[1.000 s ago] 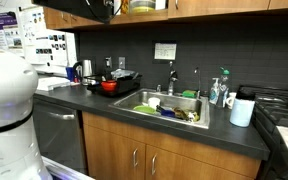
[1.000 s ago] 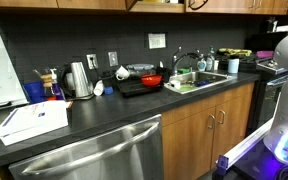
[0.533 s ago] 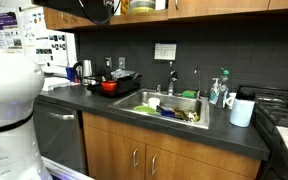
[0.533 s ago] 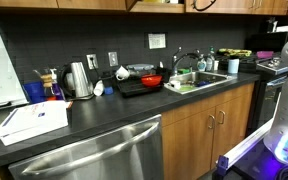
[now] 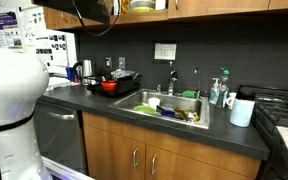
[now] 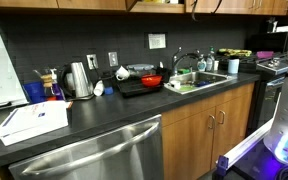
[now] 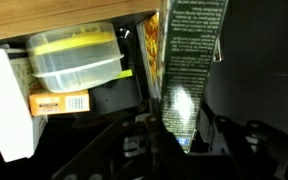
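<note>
My gripper (image 7: 179, 128) is raised to the upper cabinet and is shut on a tall dark packet (image 7: 189, 50) with small printed text, held upright between the jaws. Behind it is an open shelf. On the shelf sit a clear plastic container with a yellow lid (image 7: 76, 55), an orange box (image 7: 62, 102) beneath it and a white box (image 7: 4, 100) to the left. In both exterior views the white arm shows, at the side edge.
On the black counter (image 5: 124, 112) below are a sink (image 5: 169, 105) with dishes, a red bowl in a dish rack, a white cup (image 5: 242, 110) and soap bottles (image 5: 220, 90). A kettle (image 6: 77, 80) and a white box (image 6: 32, 122) stand further along.
The arm has shifted slightly. Nothing on the counter has moved.
</note>
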`<state>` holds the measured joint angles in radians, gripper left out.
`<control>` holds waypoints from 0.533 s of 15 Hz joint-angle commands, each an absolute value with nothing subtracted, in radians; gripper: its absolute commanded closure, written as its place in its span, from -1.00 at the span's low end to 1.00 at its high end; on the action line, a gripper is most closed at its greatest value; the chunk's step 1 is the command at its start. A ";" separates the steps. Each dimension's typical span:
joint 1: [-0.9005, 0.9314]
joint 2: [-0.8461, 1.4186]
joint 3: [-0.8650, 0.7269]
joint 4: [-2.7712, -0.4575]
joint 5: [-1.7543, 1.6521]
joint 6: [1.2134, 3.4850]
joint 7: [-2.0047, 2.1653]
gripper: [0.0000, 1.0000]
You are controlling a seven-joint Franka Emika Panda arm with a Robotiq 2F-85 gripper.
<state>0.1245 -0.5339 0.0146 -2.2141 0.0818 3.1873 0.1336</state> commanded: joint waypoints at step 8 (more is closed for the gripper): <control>0.346 -0.500 -0.162 -2.250 0.079 3.201 0.036 0.76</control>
